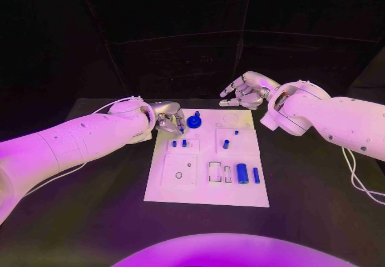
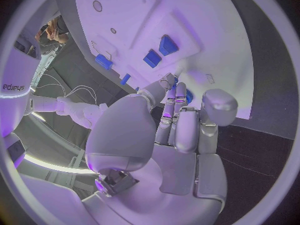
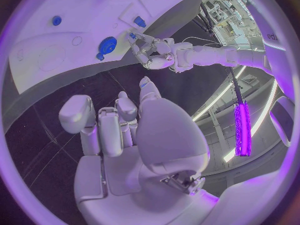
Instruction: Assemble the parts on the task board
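The white task board (image 1: 207, 189) lies mid-table. A round blue part (image 1: 194, 120) stands near its far left corner. Two small blue pegs (image 1: 174, 143) stand left of centre, and another peg (image 1: 226, 144) stands right of them. A thick blue cylinder (image 1: 241, 173) and a thin one (image 1: 256, 175) lie near the right edge. My left hand (image 1: 170, 119) is at the board's far left edge, fingers pointing down beside the round part (image 3: 106, 46); it grips a small blue peg. My right hand (image 1: 245, 92) hovers beyond the far edge, loosely curled, holding nothing.
Two empty rectangular outlines lie side by side on the board. Round recesses (image 1: 231, 118) mark the far right corner. Black table (image 1: 312, 194) surrounds the board. A white cable (image 1: 357, 178) hangs from the right arm.
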Robot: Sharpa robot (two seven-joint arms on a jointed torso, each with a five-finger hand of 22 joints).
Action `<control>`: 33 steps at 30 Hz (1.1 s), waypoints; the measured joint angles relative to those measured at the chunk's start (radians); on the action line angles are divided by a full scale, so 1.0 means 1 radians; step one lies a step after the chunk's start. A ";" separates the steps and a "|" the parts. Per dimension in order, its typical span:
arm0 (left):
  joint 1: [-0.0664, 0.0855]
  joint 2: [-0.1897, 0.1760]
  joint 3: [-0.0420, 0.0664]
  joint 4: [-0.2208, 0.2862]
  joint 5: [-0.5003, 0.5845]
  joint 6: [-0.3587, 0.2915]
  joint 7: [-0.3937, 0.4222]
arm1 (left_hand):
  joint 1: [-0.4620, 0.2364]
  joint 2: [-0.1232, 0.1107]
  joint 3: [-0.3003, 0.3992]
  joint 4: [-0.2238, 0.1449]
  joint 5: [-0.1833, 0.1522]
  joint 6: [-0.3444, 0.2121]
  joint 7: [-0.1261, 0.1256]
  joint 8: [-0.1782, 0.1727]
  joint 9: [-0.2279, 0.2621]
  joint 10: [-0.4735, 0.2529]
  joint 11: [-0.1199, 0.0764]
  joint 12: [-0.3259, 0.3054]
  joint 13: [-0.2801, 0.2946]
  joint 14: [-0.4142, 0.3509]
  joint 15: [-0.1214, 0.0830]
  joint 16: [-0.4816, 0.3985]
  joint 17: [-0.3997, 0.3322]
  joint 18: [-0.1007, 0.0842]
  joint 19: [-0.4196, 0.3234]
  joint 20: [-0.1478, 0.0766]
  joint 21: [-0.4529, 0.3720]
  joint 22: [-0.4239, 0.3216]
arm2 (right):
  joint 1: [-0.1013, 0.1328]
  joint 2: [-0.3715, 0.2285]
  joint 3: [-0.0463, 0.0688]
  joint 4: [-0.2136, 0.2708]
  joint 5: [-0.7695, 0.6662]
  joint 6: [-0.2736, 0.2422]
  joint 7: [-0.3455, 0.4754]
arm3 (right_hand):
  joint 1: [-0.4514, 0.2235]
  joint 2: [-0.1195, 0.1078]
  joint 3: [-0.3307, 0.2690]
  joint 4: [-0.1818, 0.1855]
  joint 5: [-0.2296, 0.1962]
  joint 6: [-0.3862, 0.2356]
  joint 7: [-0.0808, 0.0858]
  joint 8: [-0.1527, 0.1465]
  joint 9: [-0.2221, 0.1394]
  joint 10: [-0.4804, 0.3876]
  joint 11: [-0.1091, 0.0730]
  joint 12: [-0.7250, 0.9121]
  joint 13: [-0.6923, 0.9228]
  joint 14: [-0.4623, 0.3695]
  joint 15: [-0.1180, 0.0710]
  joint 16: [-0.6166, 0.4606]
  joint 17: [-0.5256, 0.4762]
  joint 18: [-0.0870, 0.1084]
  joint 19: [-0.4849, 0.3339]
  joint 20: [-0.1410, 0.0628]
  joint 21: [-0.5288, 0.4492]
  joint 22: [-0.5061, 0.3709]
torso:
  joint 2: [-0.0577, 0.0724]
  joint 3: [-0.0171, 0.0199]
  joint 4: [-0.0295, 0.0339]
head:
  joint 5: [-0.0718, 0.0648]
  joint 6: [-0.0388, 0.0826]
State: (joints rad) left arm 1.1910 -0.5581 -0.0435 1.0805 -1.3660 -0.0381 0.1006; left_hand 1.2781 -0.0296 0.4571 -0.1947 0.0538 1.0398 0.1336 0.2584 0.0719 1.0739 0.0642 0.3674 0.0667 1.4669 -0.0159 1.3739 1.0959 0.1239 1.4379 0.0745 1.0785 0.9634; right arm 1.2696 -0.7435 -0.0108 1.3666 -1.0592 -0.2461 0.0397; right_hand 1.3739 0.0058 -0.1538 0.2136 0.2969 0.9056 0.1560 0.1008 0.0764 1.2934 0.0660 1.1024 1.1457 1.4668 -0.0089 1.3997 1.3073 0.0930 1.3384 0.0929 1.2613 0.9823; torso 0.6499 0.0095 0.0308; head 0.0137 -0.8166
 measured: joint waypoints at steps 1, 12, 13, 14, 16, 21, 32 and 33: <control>0.000 0.001 0.000 -0.001 0.000 0.001 0.000 | 0.000 0.000 0.000 0.000 0.000 0.000 0.000 -0.001 0.000 0.000 0.000 0.000 0.000 0.000 0.000 0.000 0.000 0.000 0.000 0.000 0.000 0.000 | 0.000 0.000 0.000 0.000 0.000 0.000 0.000 | 0.000 0.000 0.000 0.000 0.000 0.000 0.000 0.000 0.000 0.000 0.000 0.000 0.000 0.000 0.000 0.000 0.000 0.000 0.000 0.000 0.000 0.000 | 0.000 0.0001 0.0000 | 0.000 0.000; -0.005 0.012 0.000 -0.016 0.000 0.008 0.000 | 0.000 0.000 0.000 0.000 0.000 0.000 0.000 -0.003 0.000 0.000 0.000 0.000 0.000 0.000 0.000 0.000 0.000 0.000 0.000 0.000 0.000 0.000 | 0.000 0.001 0.000 0.000 0.000 0.000 0.000 | 0.000 0.000 0.000 0.000 0.000 0.000 0.000 0.000 0.000 0.000 0.000 0.000 0.000 0.000 0.000 0.000 0.000 0.000 0.000 0.000 0.000 0.000 | 0.000 0.0001 0.0000 | -0.002 -0.002; -0.005 0.013 0.000 -0.017 0.001 0.009 0.000 | 0.000 0.000 0.000 0.000 0.000 0.000 0.000 -0.003 0.000 0.000 0.000 0.000 0.000 0.000 0.000 0.000 0.000 0.000 0.000 0.000 0.000 0.000 | 0.000 0.001 0.000 0.000 0.000 0.000 0.000 | 0.000 0.000 0.000 0.000 0.000 0.000 0.000 0.000 0.000 0.000 0.000 0.000 0.000 0.000 0.000 0.000 0.000 0.000 0.000 0.000 0.000 0.000 | 0.000 0.0001 0.0001 | -0.002 -0.002; -0.005 0.014 0.000 -0.018 0.001 0.009 -0.001 | 0.000 0.000 0.000 0.000 0.000 0.000 0.000 -0.003 0.000 0.000 0.000 0.000 0.000 0.000 0.000 0.000 0.000 0.000 0.000 0.000 0.000 0.000 | 0.000 0.001 0.000 0.000 0.000 0.000 0.000 | 0.000 0.000 0.000 0.000 0.000 0.000 0.000 0.000 0.000 0.000 0.000 0.000 0.000 0.000 0.000 0.000 0.000 0.000 0.000 0.000 0.000 0.000 | 0.000 0.0001 0.0001 | -0.002 -0.002; -0.005 0.014 0.000 -0.020 0.001 0.010 -0.001 | 0.000 0.000 0.000 0.000 0.000 0.000 0.000 -0.003 0.000 0.000 0.000 0.000 0.000 0.000 0.000 0.000 0.000 0.000 0.000 0.000 0.000 0.000 | 0.000 0.001 0.000 0.000 0.000 0.000 0.000 | 0.000 0.000 0.000 0.000 0.000 0.000 0.000 0.000 0.000 0.000 0.000 0.000 0.000 0.000 0.000 0.000 0.000 0.000 0.000 0.000 0.000 0.000 | 0.000 0.0001 0.0002 | -0.003 -0.002; -0.006 0.017 0.000 -0.022 0.001 0.014 -0.002 | 0.000 0.000 0.000 0.000 0.000 0.000 0.000 -0.003 0.000 0.000 0.000 0.000 0.000 0.000 0.000 0.000 0.000 0.000 0.000 0.000 0.000 0.000 | 0.000 0.001 0.000 0.001 0.000 0.000 0.000 | 0.000 0.000 0.000 0.000 0.000 0.000 0.000 0.000 0.000 0.000 0.000 0.000 0.000 0.000 0.000 0.000 0.000 0.000 0.000 0.000 0.000 0.000 | 0.000 0.0001 0.0004 | -0.004 -0.004; -0.007 0.021 -0.001 -0.027 0.001 0.020 -0.007 | -0.006 -0.006 0.003 -0.003 0.000 0.000 0.000 -0.008 -0.001 0.003 0.004 -0.016 -0.001 0.000 0.000 0.000 -0.004 0.000 0.000 0.000 0.000 0.000 | 0.000 0.001 0.000 0.001 0.000 0.000 0.000 | 0.000 0.000 0.000 0.000 0.000 0.000 0.000 0.000 0.000 0.000 0.000 0.000 0.000 0.000 0.000 0.000 0.000 0.000 0.000 0.000 0.000 0.000 | 0.000 -0.0003 0.0005 | -0.004 -0.005; -0.007 0.021 -0.001 -0.028 0.001 0.020 -0.008 | -0.006 -0.006 0.003 -0.003 0.000 -0.001 0.001 -0.014 -0.001 0.003 0.004 -0.021 -0.002 0.000 0.000 0.000 -0.005 0.000 0.000 0.000 0.000 0.001 | 0.000 0.001 0.000 0.001 0.000 0.000 0.000 | 0.000 0.000 0.000 0.000 0.000 0.000 0.000 0.000 0.000 0.000 0.000 0.000 0.000 0.000 0.000 0.000 0.000 0.000 0.000 0.000 0.000 0.000 | 0.000 -0.0003 0.0005 | -0.004 -0.005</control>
State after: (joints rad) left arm 1.1842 -0.5372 -0.0447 1.0528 -1.3647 -0.0180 0.0928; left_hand 1.2722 -0.0357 0.4598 -0.1974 0.0539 1.0390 0.1343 0.2444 0.0704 1.0773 0.0678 0.3462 0.0650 1.4669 -0.0158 1.3739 1.0910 0.1240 1.4377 0.0745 1.0784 0.9643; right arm 1.2696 -0.7425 -0.0108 1.3672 -1.0592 -0.2461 0.0397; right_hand 1.3739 0.0058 -0.1538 0.2136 0.2968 0.9056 0.1560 0.1008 0.0762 1.2934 0.0660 1.1025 1.1456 1.4668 -0.0089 1.3997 1.3073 0.0930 1.3384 0.0929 1.2613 0.9824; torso 0.6497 0.0092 0.0313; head 0.0094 -0.8213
